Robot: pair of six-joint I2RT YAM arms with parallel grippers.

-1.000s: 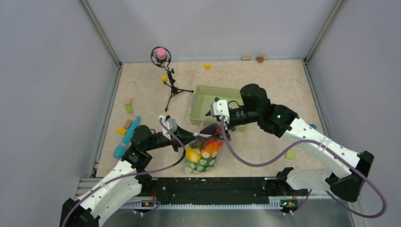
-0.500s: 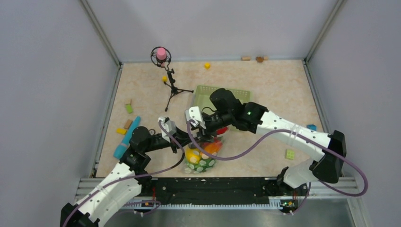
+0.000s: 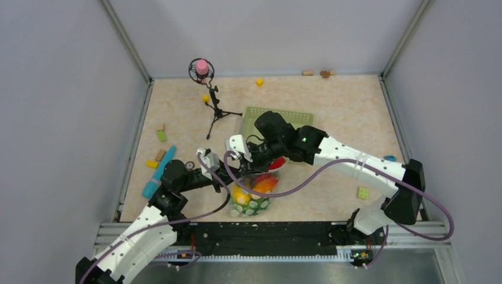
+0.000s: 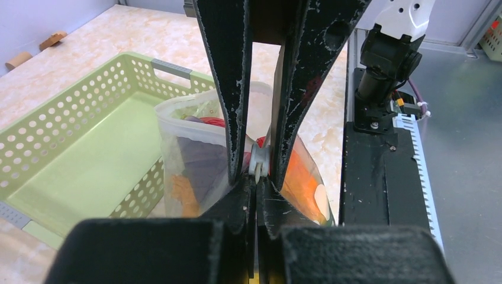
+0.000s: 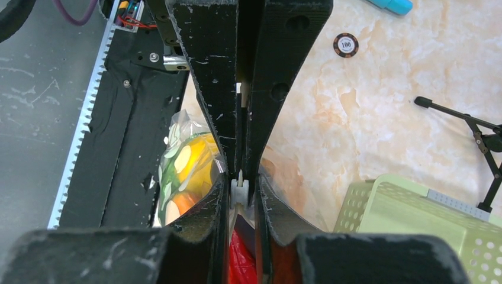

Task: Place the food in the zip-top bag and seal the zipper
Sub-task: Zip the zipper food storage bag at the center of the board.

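Observation:
The zip-top bag [image 3: 253,200], clear with white dots, stands near the table's front edge. It holds the food: a yellow piece [image 3: 241,194], orange pieces [image 3: 264,184] and a red piece [image 5: 240,260]. Purple and orange pieces show through its wall [image 4: 195,160]. My left gripper [image 4: 258,170] reaches in from the left and is shut on the whitish zipper [image 4: 258,161] at the bag's mouth. From the right, my right gripper [image 5: 240,190] is shut on the same zipper [image 5: 239,188], a little further along. In the top view both grippers meet above the bag, and the right arm [image 3: 296,142] hides the mouth.
A green mesh basket [image 3: 278,113] stands just behind the bag, partly under the right arm. A small tripod with a pink-topped head [image 3: 215,110] stands at the back left. A blue tool [image 3: 158,171], small blocks [image 3: 161,135] and a poker chip [image 5: 346,44] lie left; a green block [image 3: 363,192] lies right.
My right arm has swung left from over the basket to the bag's mouth, and its jaws have closed onto the zipper. My left gripper has kept its grip in place.

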